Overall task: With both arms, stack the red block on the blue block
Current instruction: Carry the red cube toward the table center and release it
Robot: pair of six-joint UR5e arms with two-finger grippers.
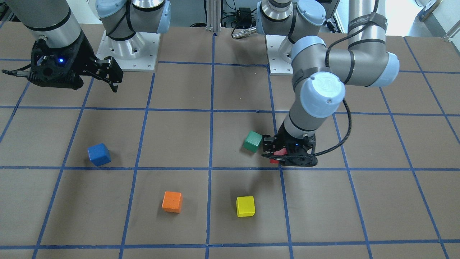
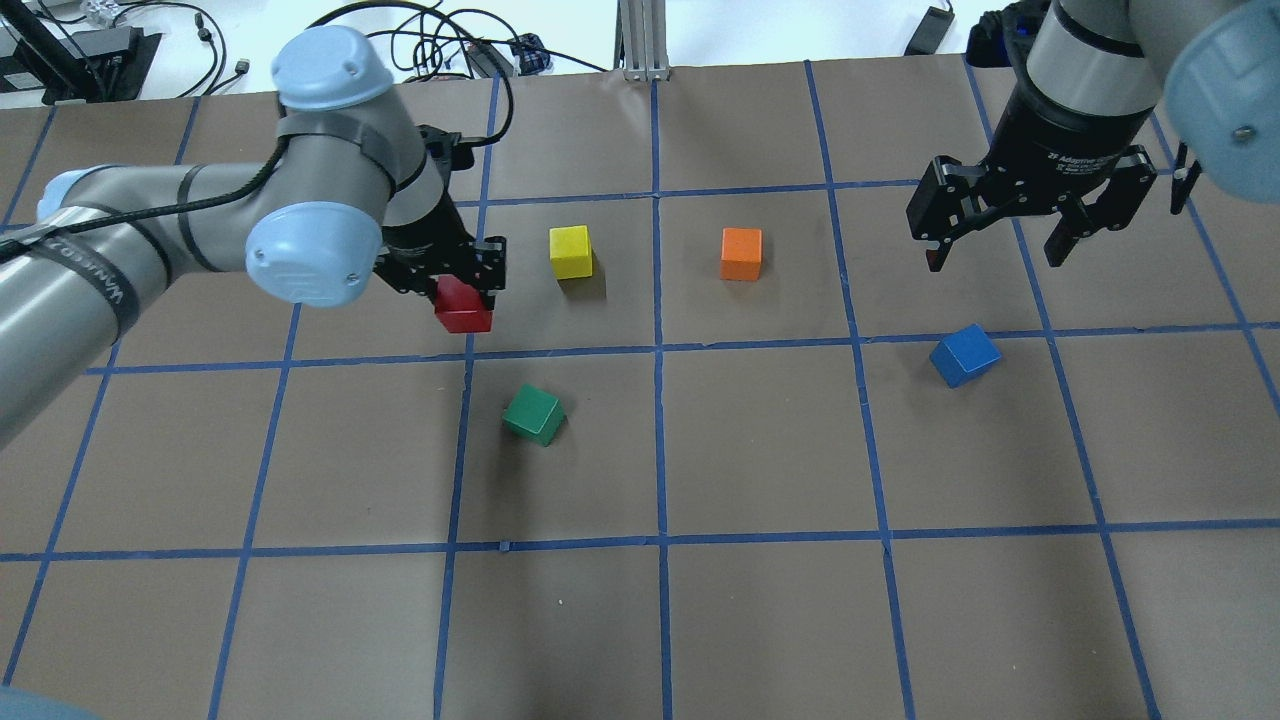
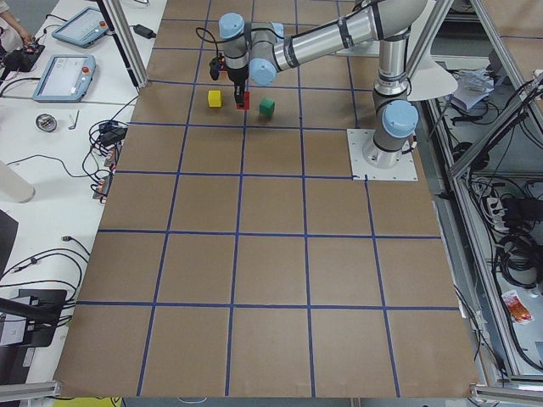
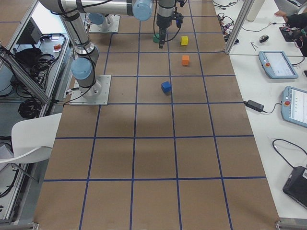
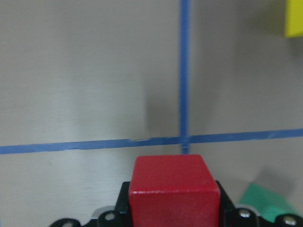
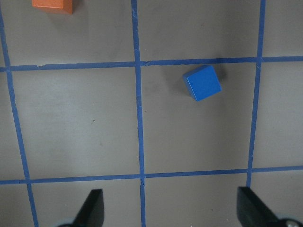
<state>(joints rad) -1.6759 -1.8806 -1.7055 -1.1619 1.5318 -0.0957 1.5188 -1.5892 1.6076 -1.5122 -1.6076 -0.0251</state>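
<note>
My left gripper [image 2: 465,300] is shut on the red block [image 2: 462,306] and holds it well above the table, left of the yellow cube. The red block fills the bottom of the left wrist view [image 5: 173,191] and peeks out under the gripper in the front view [image 1: 279,154]. The blue block [image 2: 964,355] sits alone on the table on the right side; it also shows in the front view [image 1: 99,154] and in the right wrist view [image 6: 202,82]. My right gripper [image 2: 995,245] is open and empty, raised above and behind the blue block.
A green cube [image 2: 534,414] lies tilted close to the left gripper, toward the robot. A yellow cube [image 2: 571,251] and an orange cube [image 2: 741,253] sit in the far middle row. Blue tape lines grid the brown table [image 2: 760,450].
</note>
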